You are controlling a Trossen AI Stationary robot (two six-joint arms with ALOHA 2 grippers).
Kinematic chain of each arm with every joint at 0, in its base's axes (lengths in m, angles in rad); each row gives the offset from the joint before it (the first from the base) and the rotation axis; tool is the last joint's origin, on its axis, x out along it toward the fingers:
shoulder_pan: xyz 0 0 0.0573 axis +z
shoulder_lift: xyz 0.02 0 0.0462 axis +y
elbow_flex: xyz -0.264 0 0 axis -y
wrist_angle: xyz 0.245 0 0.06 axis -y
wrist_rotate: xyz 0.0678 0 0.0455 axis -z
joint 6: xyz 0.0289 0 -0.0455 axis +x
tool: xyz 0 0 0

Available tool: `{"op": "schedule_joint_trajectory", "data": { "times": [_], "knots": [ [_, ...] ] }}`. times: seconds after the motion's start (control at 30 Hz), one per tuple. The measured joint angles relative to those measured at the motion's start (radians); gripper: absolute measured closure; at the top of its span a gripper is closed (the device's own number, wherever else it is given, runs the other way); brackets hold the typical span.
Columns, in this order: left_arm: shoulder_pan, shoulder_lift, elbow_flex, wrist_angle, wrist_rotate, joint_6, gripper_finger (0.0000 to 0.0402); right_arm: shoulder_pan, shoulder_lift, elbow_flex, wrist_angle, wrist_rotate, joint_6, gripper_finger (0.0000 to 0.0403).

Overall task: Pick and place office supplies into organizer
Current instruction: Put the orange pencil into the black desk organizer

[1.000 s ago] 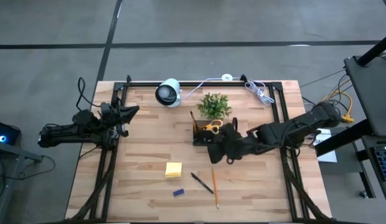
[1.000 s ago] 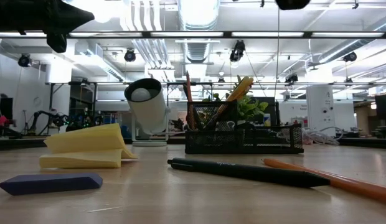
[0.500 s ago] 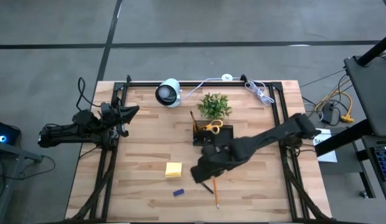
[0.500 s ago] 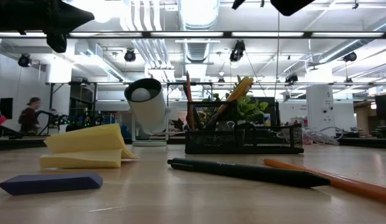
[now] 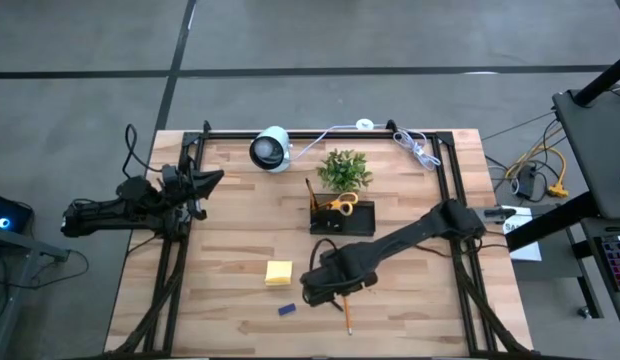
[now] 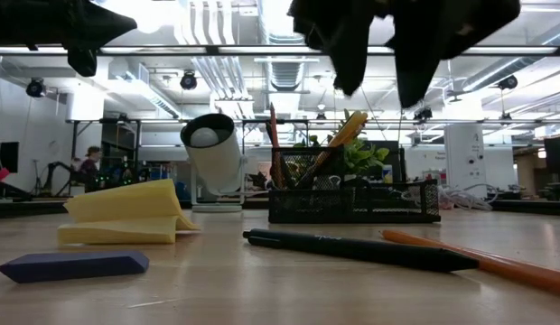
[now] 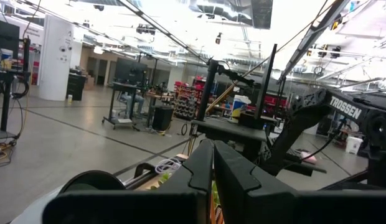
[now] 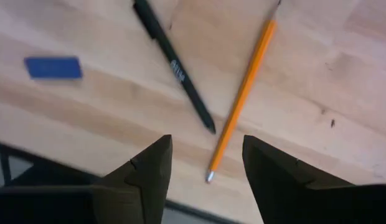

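A black pen (image 8: 174,68) and an orange pencil (image 8: 243,93) lie flat on the wooden table, with a small blue block (image 8: 53,67) to one side. My right gripper (image 8: 208,180) hangs open above the pen and pencil, pointing down and touching nothing; in the low view its fingers (image 6: 348,54) are high over the pen (image 6: 352,248). The yellow sticky-note pad (image 5: 279,272) lies beside it. The black organizer (image 5: 340,218) holds yellow-handled scissors (image 5: 340,203) and a pencil. My left gripper (image 5: 212,178) is shut over the table's left side.
A green potted plant (image 5: 344,170) stands just behind the organizer, and a white lamp stands at the back. Black frame rails (image 5: 170,270) run along the table's left, right and far sides. A white cable (image 5: 418,148) lies at the back right.
My right gripper has swung from beside the organizer toward the table's near edge, coming down and tipping from a slant to point nearly straight down over the pen and pencil. It now shows at the top of the low view.
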Motion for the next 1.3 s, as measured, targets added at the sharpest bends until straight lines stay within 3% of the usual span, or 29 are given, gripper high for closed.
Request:
{"op": "schedule_joint_trajectory", "data": {
  "times": [0.4,0.7,1.3],
  "knots": [
    [0.001,0.000,0.000,-0.024,0.000,0.000,0.0402,0.015,-0.008,-0.167,0.065,0.047,0.102,0.0225],
    [0.001,0.000,0.000,-0.024,0.000,0.000,0.0402,0.017,-0.008,-0.310,0.278,0.049,0.176,0.0225],
    [0.001,-0.001,0.000,-0.024,0.000,0.000,0.0402,0.018,-0.011,-0.372,0.308,0.048,0.229,0.0234]
  ]
}}
